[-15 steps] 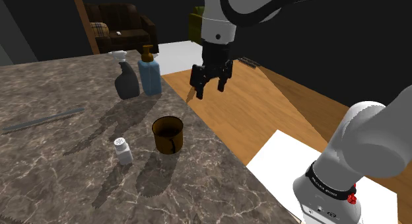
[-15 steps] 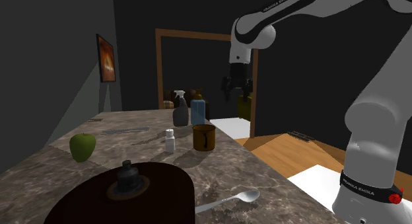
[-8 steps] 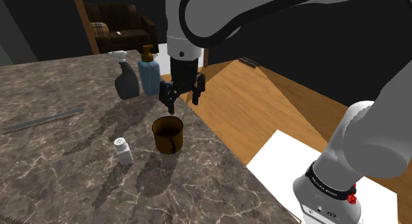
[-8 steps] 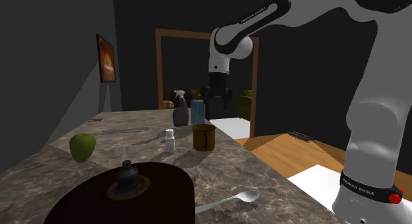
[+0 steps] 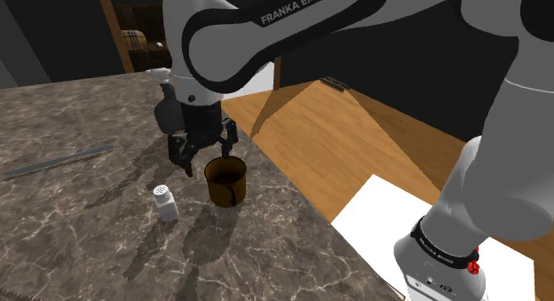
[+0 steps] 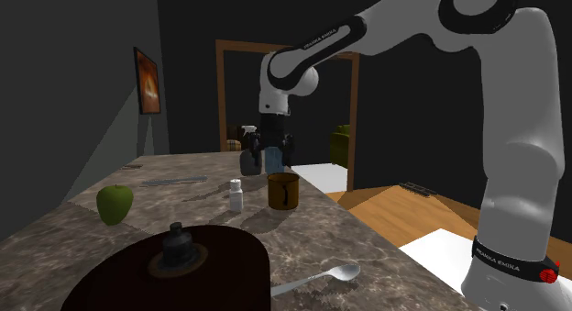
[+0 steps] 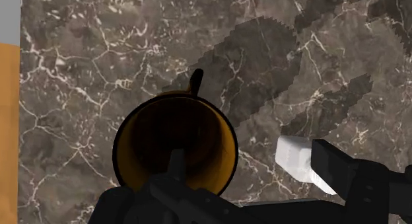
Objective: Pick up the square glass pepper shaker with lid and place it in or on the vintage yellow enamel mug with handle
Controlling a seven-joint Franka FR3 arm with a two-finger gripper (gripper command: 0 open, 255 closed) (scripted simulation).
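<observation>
Nearest in the second exterior view, a dark round lid with a knob (image 6: 172, 254) and a silver metal spoon (image 6: 319, 277) lie on the dark veined marble tabletop (image 5: 80, 246). A round green apple (image 6: 115, 204) sits further in.

Midway along stands the small white square pepper shaker with a dotted lid (image 5: 165, 201). It is upright on the tabletop, just beside the brownish-yellow mug with a dark inside and a handle (image 5: 226, 179), not touching it.

The all-black gripper (image 5: 208, 161) hovers above the two with its fingers spread wide and nothing between them gripped. In the wrist view one finger (image 7: 175, 166) hangs over the mug's mouth and the shaker sits just inside the other finger (image 7: 337, 166).

Judging from this, no part of the task is done. The descent, grasp, lift, carry and release are all left.

The mug stands near the tabletop's edge at the shoulder view's right, with an orange wooden floor (image 5: 355, 139) beyond. Bare marble lies open on the shaker's other side, towards a flat grey strip (image 5: 58, 160). A straight descent may bring one finger onto the mug's rim.

Furthest, a dark grey spray bottle (image 6: 249, 160) stands behind the gripper.
</observation>
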